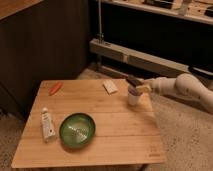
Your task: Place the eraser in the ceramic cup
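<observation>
The white ceramic cup (pixel 133 97) stands upright near the right edge of the wooden table (pixel 115 142). My gripper (pixel 138 85) reaches in from the right on a white arm (pixel 185 90) and sits directly over the cup's mouth. It is opening to let go of the eraser (pixel 142 87), a small dark block with a yellowish-tan layer, just above the cup's rim. The cup's opening is hidden by the eraser and the gripper.
A round green bowl (pixel 77 130) sits at the front left, with a white tube (pixel 47 125) lying beside it. An orange-red item (pixel 55 88) lies at the back left. A pale flat rectangular piece (pixel 110 87) lies just left of the cup. A metal rack frame (pixel 130 57) stands behind the table.
</observation>
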